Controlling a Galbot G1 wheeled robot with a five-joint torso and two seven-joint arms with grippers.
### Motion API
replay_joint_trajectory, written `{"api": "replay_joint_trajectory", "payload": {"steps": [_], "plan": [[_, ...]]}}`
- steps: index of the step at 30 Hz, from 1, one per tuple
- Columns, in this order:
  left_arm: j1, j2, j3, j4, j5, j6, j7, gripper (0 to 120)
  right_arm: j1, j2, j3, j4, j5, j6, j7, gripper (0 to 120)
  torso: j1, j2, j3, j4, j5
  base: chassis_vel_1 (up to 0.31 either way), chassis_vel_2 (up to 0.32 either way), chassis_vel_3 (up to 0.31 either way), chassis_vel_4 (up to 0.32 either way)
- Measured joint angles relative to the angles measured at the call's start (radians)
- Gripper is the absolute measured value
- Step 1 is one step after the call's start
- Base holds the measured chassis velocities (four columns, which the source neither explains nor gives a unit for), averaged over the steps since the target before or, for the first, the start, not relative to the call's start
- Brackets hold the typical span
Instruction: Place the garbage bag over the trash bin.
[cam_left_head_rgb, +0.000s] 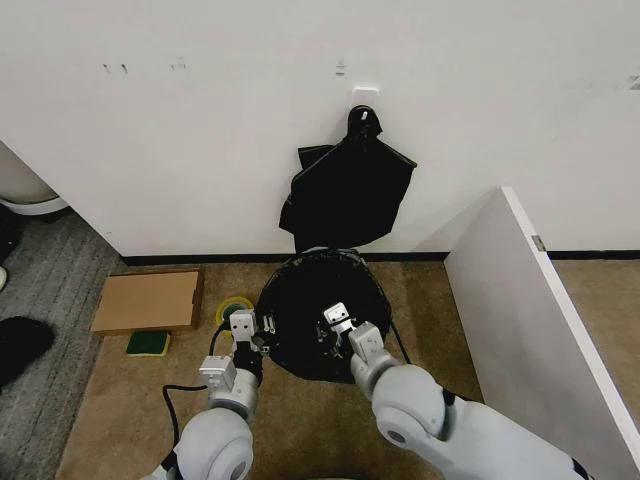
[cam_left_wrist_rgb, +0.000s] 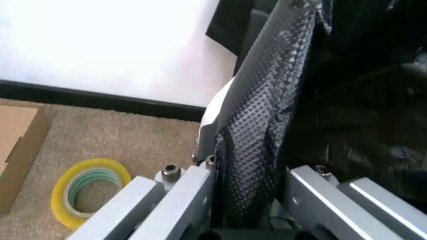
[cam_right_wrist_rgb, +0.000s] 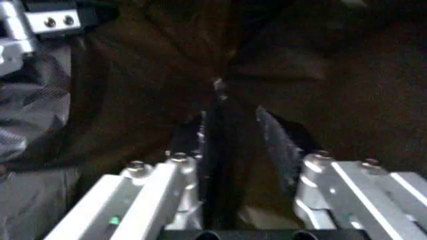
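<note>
Head view: I see the bin (cam_left_head_rgb: 300, 262) on the carpet against the wall, its mouth and sides covered by the bag (cam_left_head_rgb: 310, 355); only a sliver of pale rim shows at the far edge. My left tool (cam_left_head_rgb: 243, 330) sits at the bag's left edge, my right tool (cam_left_head_rgb: 338, 322) over the bag's middle. A black bundle (cam_left_head_rgb: 345, 190) hangs on the wall above. Left of the bin: a tape roll (cam_left_head_rgb: 235, 310), a cardboard piece (cam_left_head_rgb: 148, 300), a green sponge (cam_left_head_rgb: 148, 343). A white partition (cam_left_head_rgb: 520, 300) stands to the right.

Left wrist view: my left tool (cam_left_wrist_rgb: 257, 185) has its pads (cam_left_wrist_rgb: 267, 115) pressed together on a fold of dotted bag (cam_left_wrist_rgb: 360, 110) at the white bin wall (cam_left_wrist_rgb: 217, 115). Tape roll (cam_left_wrist_rgb: 90, 192) and cardboard (cam_left_wrist_rgb: 17, 150) lie on the carpet beside.

Right wrist view: my right tool (cam_right_wrist_rgb: 243, 150) stands part open, pads (cam_right_wrist_rgb: 280, 145) either side of a ridge of bag film (cam_right_wrist_rgb: 153, 75); I cannot tell if they grip it. The left tool (cam_right_wrist_rgb: 33, 25) shows farther off.
</note>
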Motion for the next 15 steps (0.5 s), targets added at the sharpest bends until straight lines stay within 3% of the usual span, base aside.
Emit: {"api": "replay_joint_trajectory", "payload": {"steps": [7,11,15], "plan": [[-0.007,-0.002,-0.024,0.009,-0.046,0.008,-0.022,0,-0.168,-0.136,0.188,0.168,0.003,0.067,-0.135,61,0.0,0.0,0.0,-0.0004,0.0,0.0,0.0,0.0,0.0],[-0.002,0.0,-0.035,-0.002,-0.081,0.015,-0.034,0,-0.206,-0.161,0.254,0.223,0.037,0.106,-0.16,74,0.0,0.0,0.0,-0.0006,0.0,0.0,0.0,0.0,0.0],[0.029,0.007,-0.041,-0.032,-0.104,0.018,-0.041,0,-0.216,-0.162,0.286,0.244,0.06,0.141,-0.179,86,0.0,0.0,0.0,0.0008,0.0002,0.0,0.0,0.0,0.0]]}}
